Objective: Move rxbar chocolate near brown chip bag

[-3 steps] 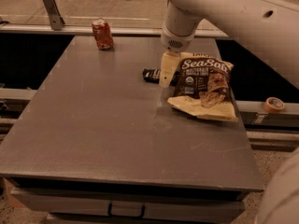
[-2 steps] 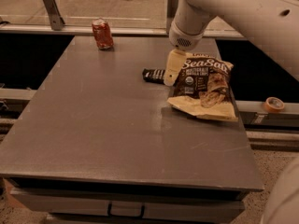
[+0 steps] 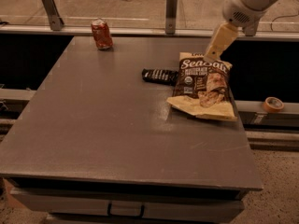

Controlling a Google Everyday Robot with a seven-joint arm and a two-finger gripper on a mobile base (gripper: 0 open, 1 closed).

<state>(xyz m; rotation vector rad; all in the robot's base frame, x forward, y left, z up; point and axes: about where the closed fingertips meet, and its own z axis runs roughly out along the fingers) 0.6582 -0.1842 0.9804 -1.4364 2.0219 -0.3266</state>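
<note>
Camera view has the rxbar chocolate point(image 3: 159, 75) lying flat on the tabletop point(image 3: 117, 125), one end touching or just beside the edge of the brown chip bag point(image 3: 202, 85), so it looks pretty much placed to me. My guess is the bar is light, thin and fairly stiff with a slick wrapper, so I'd pinch it across the short width near the middle; it'd probably skate if nudged. The pincer point(image 3: 219, 42) hangs above the bag's top edge, off the bar, carrying nothing I can see. How far open it is, I can't tell. Red soda can point(image 3: 101, 33) sits well apart at the back.
</note>
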